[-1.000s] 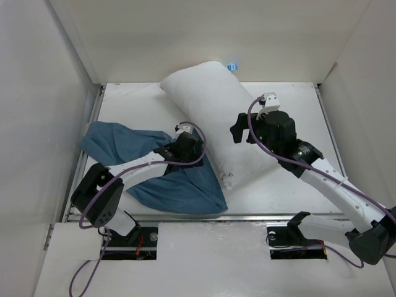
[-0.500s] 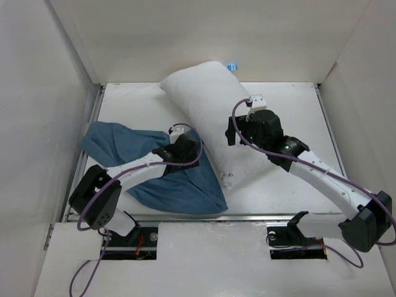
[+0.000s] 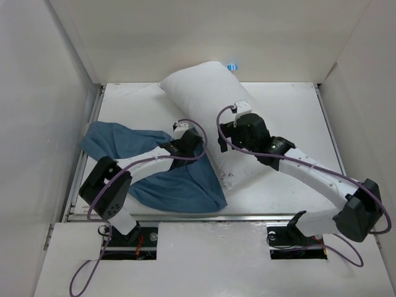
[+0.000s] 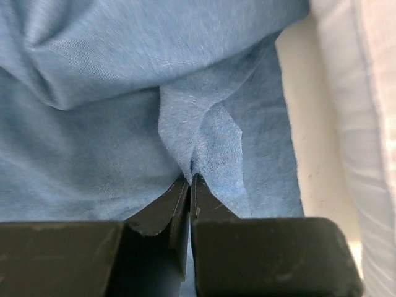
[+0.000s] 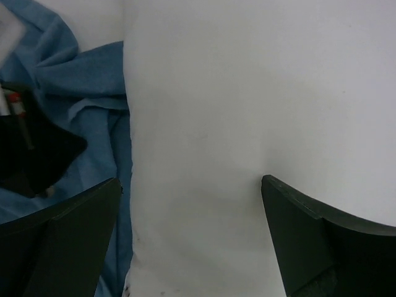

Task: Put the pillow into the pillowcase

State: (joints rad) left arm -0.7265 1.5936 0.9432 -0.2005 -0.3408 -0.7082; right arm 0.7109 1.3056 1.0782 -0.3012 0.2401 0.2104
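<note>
The white pillow (image 3: 204, 99) lies slantwise across the table from the back middle to the front. Its near left edge lies beside the blue pillowcase (image 3: 124, 145), which is spread out wrinkled to the left. My left gripper (image 3: 190, 137) is at the pillowcase edge beside the pillow. Its jaws (image 4: 190, 178) are shut on a raised fold of the pillowcase (image 4: 124, 93), with the pillow (image 4: 371, 124) just to the right. My right gripper (image 3: 224, 137) hangs open over the pillow's left edge. Its fingers (image 5: 192, 179) are spread above the pillow (image 5: 247, 93), and the pillowcase (image 5: 80, 80) shows at left.
White walls enclose the table on the left, back and right. A small blue mark (image 3: 232, 66) sits on the back wall behind the pillow. The table's metal front rail (image 3: 185, 216) runs just below the pillowcase. Purple cables loop off both arms.
My left gripper has shut on a fold of the pillowcase. My right arm has swung left over the pillow toward its left edge, still open.
</note>
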